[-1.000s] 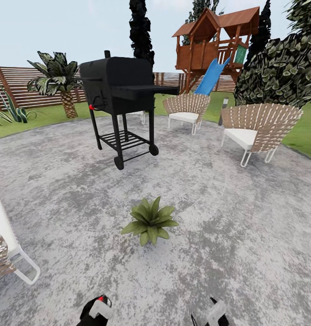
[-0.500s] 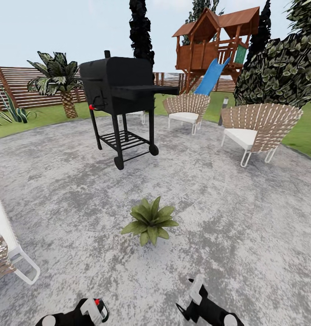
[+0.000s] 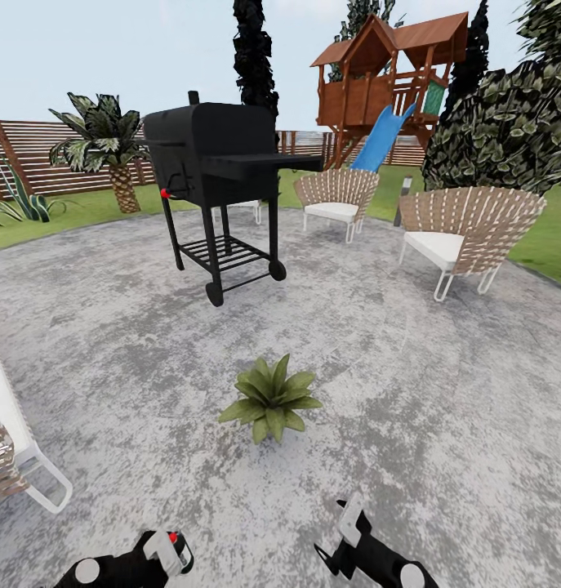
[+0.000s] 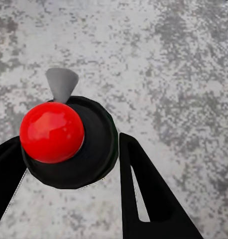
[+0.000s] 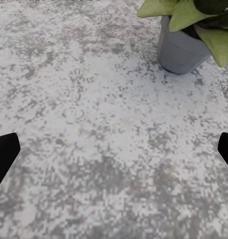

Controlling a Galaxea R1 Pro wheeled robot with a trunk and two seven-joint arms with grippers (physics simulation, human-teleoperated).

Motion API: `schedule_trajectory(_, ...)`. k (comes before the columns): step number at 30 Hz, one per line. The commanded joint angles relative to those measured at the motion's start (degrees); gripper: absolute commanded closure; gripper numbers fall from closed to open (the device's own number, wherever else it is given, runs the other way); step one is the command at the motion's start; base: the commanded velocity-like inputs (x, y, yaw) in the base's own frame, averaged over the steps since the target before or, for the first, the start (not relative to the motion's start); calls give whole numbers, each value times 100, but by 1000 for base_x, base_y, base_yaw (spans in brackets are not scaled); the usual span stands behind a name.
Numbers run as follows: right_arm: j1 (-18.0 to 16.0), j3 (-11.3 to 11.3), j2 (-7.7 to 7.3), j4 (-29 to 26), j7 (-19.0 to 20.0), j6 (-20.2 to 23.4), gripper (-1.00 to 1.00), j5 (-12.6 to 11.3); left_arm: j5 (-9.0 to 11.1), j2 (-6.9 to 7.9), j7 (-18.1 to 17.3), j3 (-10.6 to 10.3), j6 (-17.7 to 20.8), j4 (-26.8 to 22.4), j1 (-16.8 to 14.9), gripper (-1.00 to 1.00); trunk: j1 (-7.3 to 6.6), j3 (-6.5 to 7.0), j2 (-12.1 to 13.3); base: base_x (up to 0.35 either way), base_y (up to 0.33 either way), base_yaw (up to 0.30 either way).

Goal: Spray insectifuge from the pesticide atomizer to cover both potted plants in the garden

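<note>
Now gripping the pesticide atomizer [image 4: 69, 142] in the left gripper [image 4: 74, 169], bottle upright, spout over the patio [image 3: 443, 392]; right gripper [image 3: 345, 535] spread wide, empty, near the potted plant [image 3: 270, 398] mid-patio.

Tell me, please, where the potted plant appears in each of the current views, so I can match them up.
Head view: the potted plant sits at lower centre on the patio.
Left wrist view: not in it.
Right wrist view: potted plant in the upper right corner, grey pot visible.
Shared landmark: the mottled grey patio.
</note>
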Motion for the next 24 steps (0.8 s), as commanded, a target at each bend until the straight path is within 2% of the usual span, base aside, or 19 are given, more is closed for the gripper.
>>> schedule_trajectory(1,-2,2,-2,-5,-8,-23,-100,50,-49,4,9,-12,-31,-15,-8,100,-1,-5,-2,0,0,0)
schedule_trajectory(5,-9,-2,-2,-21,-8,-23,-100,50,-50,8,3,-18,-21,-23,-135,100,-1,-5,-2,0,0,0)
schedule_trajectory(13,-11,-3,3,-116,9,-23,-100,57,-54,12,-247,-29,225,-56,-397,100,-1,-5,-2,0,0,0)
schedule_trajectory(14,-11,-1,3,-122,17,-21,-100,57,-59,8,-512,-40,560,-53,-751,100,-1,-5,-2,0,0,0)
schedule_trajectory(16,-13,3,6,-148,30,-17,-100,54,-100,-10,-760,-57,588,-60,-834,100,-1,-5,-2,0,0,0)
schedule_trajectory(20,-43,23,12,-256,48,-10,-100,54,-401,-66,-1383,-62,610,-78,-957,100,-1,-5,-2,0,0,0)
schedule_trajectory(24,-128,42,30,-297,59,-6,-100,57,-773,-101,-1580,-62,616,-82,-1044,100,-1,-5,-2,0,0,0)
